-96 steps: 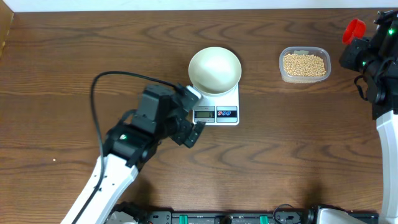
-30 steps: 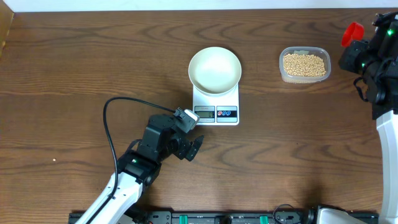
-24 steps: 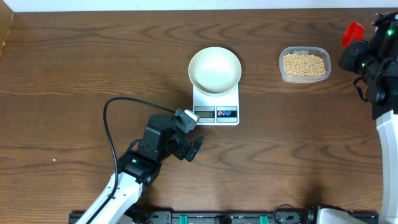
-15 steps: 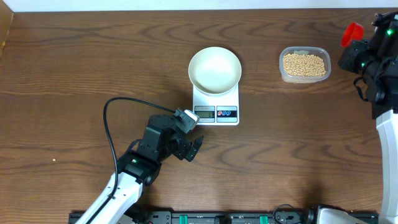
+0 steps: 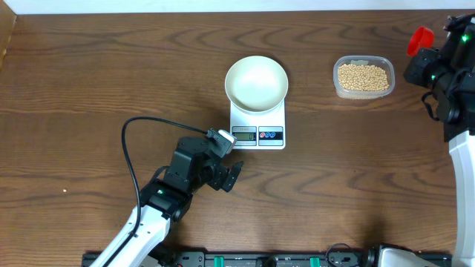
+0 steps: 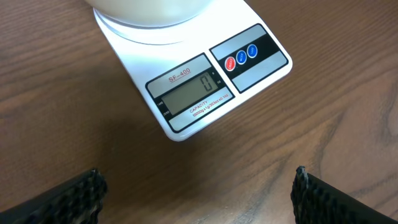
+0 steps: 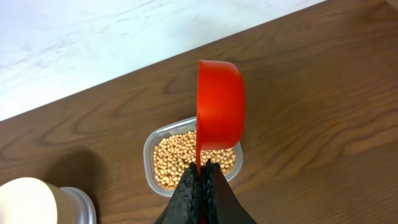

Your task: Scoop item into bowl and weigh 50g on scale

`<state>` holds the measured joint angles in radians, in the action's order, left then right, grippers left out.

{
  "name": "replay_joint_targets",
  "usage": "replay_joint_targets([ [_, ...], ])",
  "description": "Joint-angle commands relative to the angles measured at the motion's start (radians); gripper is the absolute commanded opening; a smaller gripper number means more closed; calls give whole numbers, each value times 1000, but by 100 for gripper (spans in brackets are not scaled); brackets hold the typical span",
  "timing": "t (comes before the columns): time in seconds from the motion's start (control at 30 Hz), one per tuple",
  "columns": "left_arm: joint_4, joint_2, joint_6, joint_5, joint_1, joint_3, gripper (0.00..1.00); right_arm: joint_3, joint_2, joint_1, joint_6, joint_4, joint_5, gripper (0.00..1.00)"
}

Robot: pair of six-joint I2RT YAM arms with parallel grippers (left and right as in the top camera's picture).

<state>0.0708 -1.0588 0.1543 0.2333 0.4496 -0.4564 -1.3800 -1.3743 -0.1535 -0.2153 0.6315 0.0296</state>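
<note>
**Scale zeroed, left arm lowered: ready for the first scoop**

The left gripper (image 6: 199, 202), which about three seconds earlier hovered higher by the display end of the small white rectangular digital scale (image 5: 257, 135), has come down toward the dark wooden counter (image 5: 89, 74). It has held there for the last second, beside the scale, with its jaws spread and holding nothing. In the left wrist view the grey display reads 0, with the round white bowl (image 5: 256, 83) standing on the platform, empty. This suggests the bowl's weight is already cancelled, so any reading from here should count the beans alone.

The right gripper (image 7: 200, 190) has not moved in that time. It hangs at the far right, its jaws pinching the handle of the red plastic measuring scoop (image 7: 219, 106), which is turned on edge so that its inside is hidden. The small round tan beans (image 5: 363, 77) all lie in the clear rounded-rectangular plastic tub (image 5: 335, 80), to the right of the scale and apart from it. None are in the bowl. By this evidence scooping has yet to begin, and the next move falls to the right arm.
</note>
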Motion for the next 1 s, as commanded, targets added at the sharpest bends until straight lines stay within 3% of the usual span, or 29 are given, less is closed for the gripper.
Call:
replay_joint_targets([
  [0.0,-1,-6,-18,-6,-1,-2,97,-19,-3,-2,15,1,3,1],
  [0.97,-1,-6,-18,-17,-1,-2,97,-19,-3,-2,39,1,-1,1],
])
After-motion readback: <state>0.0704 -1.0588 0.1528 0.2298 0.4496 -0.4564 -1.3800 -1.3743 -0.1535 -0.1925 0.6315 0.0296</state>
